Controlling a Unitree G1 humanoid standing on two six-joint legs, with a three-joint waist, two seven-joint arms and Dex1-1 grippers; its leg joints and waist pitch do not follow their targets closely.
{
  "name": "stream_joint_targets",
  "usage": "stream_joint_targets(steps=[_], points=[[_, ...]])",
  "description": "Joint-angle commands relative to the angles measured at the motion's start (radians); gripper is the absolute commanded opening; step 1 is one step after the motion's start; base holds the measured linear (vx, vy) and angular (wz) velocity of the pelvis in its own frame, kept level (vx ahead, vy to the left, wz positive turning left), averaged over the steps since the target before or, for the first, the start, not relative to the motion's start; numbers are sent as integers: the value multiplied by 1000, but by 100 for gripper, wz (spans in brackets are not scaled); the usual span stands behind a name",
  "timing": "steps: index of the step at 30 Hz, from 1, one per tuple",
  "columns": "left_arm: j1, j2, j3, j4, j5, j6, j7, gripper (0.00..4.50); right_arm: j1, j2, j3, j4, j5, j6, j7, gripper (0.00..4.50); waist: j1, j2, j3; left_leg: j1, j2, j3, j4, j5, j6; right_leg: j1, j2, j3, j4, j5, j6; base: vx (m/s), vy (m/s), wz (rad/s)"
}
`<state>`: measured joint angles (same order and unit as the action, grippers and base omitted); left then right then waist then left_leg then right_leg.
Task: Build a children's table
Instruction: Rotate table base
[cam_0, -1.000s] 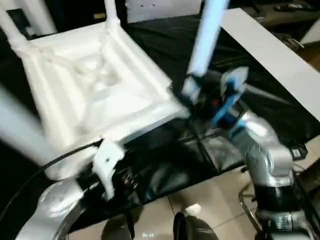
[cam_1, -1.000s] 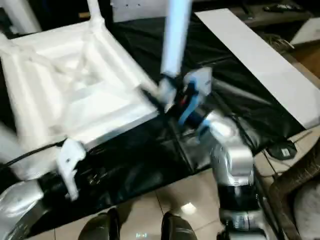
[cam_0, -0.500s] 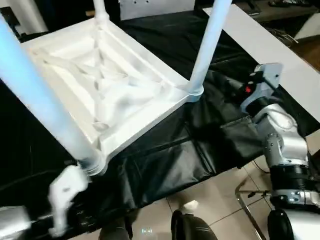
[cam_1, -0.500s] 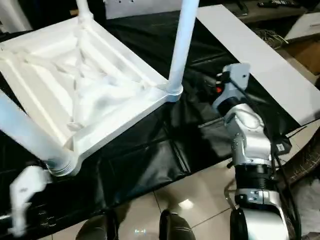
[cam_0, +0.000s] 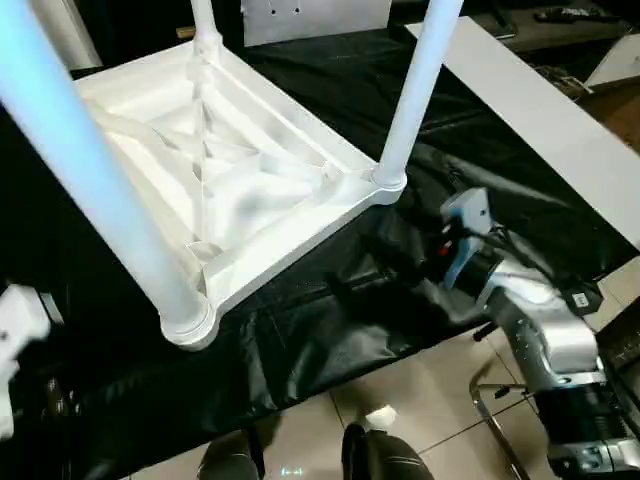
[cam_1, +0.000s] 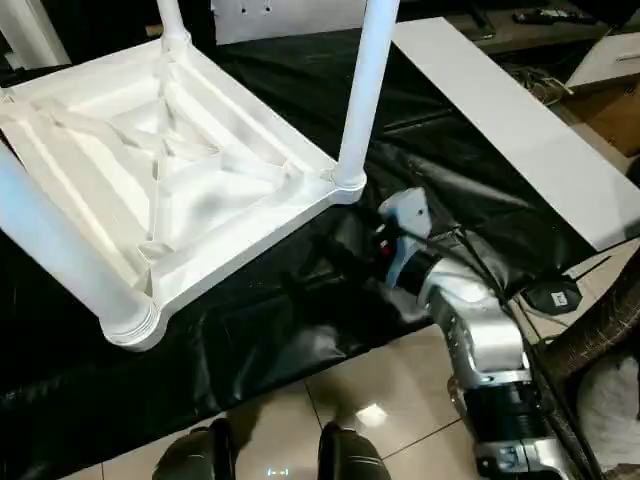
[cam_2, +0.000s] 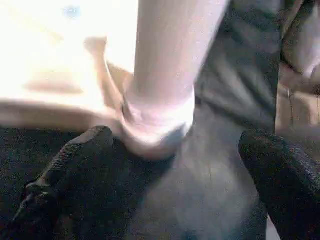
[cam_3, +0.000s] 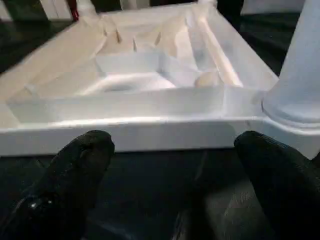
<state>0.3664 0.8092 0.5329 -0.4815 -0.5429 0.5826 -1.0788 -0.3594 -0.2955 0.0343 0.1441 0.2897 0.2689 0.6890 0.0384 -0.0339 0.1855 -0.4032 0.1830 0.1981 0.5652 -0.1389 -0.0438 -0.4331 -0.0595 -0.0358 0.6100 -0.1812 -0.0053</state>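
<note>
While it lies upside down: the children's table (cam_1: 160, 170) rests on the black-covered worktable (cam_1: 250, 330), ribbed underside up, its legs standing up out of the corner sockets.
Right gripper (cam_3: 175, 165): its two black fingers (cam_3: 75, 165) are spread wide with nothing between them but black cover; they lie low over the cloth.
Ahead of the right fingers: the table's near rim (cam_3: 125, 132) runs straight across just beyond the fingertips, not touching them; beyond one fingertip stands a leg (cam_3: 300, 85) in its corner socket.
Left gripper (cam_2: 165, 165): fingers (cam_2: 75, 160) spread far apart, gripping nothing.
Between the left fingers: a corner socket (cam_2: 157, 125) with its leg (cam_2: 170, 45) rising from it sits just past the tips, nearer one finger than the other; I cannot tell if that finger touches it.
Right arm (cam_1: 480, 340): silver, reaching in over the worktable's front edge near the corner with the upright leg (cam_1: 360, 90).
Off to the side: a long white board (cam_1: 520, 120) lies along the cloth, well apart from the fingers.
</note>
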Motion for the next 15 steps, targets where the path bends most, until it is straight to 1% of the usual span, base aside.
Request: stream_joint_targets(steps=[1, 2, 3, 4, 5, 6, 7, 9, 10, 11, 12, 13, 14, 15], points=[[-25, -10, -20, 1, -33, 7, 12, 447, 4, -2, 8, 16, -32, -12, -30, 450, 4, 14, -56, 48, 44, -27, -77, -403, -25, 18, -68, 53, -89, -420, -146, 0, 0, 0], [-52, -21, -42, 2, -39, 7, 23, 447, 3, 3, 12, 25, -43, -17, -41, 450, 4, 14, -56, 45, 44, -26, -76, -389, -20, 22, -69, 54, -88, -400, -153, 0, 0, 0], [-96, -42, -84, 5, -38, 3, 42, 447, 1, 14, 18, 42, -58, -26, -60, 450, 4, 11, -56, 42, 43, -26, -76, -377, -17, 24, -70, 54, -87, -397, -150, 0, 0, 0], [-111, -48, -98, 8, -36, 1, 47, 447, 1, 17, 20, 44, -61, -25, -66, 450, 8, 13, -58, 48, 44, -23, -72, -369, -14, 20, -71, 56, -88, -390, -152, 0, 0, 0], [-149, -71, -129, 11, -37, -1, 57, 447, -2, 28, 23, 57, -70, -25, -85, 450, 7, 13, -59, 44, 43, -24, -72, -360, -13, 23, -71, 56, -85, -378, -154, 0, 0, 0], [-175, -87, -149, 12, -41, -1, 64, 447, -5, 35, 24, 67, -77, -24, -100, 450, 6, 10, -63, 38, 43, -25, -73, -332, -12, 31, -70, 54, -80, -352, -155, 0, 0, 0], [-215, -117, -181, 9, -52, 4, 82, 447, -14, 44, 28, 90, -90, -32, -118, 450, 8, 13, -65, 45, 43, -21, -68, -324, -9, 25, -69, 55, -80, -331, -163, 0, 0, 0], [-269, -161, -232, 0, -74, 14, 109, 447, -27, 59, 35, 125, -110, -47, -144, 450, 7, 11, -68, 39, 42, -22, -67, -300, -10, 33, -69, 54, -75, -300, -172, 0, 0, 0], [-298, -188, -268, -10, -85, 21, 123, 447, -36, 70, 40, 145, -121, -57, -158, 450, 7, 10, -71, 39, 41, -19, -63, -276, -7, 33, -67, 52, -71, -259, -185, 0, 0, 0], [-310, -200, -286, -15, -90, 25, 130, 447, -40, 76, 42, 155, -127, -61, -165, 450, 6, 9, -72, 36, 39, -19, -61, -268, -3, 36, -67, 52, -69, -249, -188, 0, 0, 0], [-326, -217, -311, -20, -93, 29, 135, 447, -47, 82, 43, 167, -131, -61, -174, 450, 7, 9, -76, 35, 39, -19, -59, -247, 2, 40, -68, 52, -66, -228, -189, 0, 0, 0], [-337, -231, -335, -27, -93, 32, 137, 447, -54, 86, 44, 178, -135, -63, -181, 450, 6, 8, -78, 34, 40, -18, -57, -225, 13, 42, -66, 51, -62, -194, -193, 0, 0, 0], [-360, -257, -388, -42, -93, 39, 143, 447, -66, 96, 44, 201, -146, -68, -199, 450, 6, 8, -79, 33, 40, -18, -56, -215, 16, 42, -65, 51, -60, -180, -196, 0, 0, 0], [-363, -261, -397, -45, -94, 41, 144, 447, -68, 98, 44, 204, -147, -69, -203, 450, 5, 8, -79, 33, 40, -17, -55, -207, 20, 42, -63, 50, -59, -169, -200, 0, 0, 0]])
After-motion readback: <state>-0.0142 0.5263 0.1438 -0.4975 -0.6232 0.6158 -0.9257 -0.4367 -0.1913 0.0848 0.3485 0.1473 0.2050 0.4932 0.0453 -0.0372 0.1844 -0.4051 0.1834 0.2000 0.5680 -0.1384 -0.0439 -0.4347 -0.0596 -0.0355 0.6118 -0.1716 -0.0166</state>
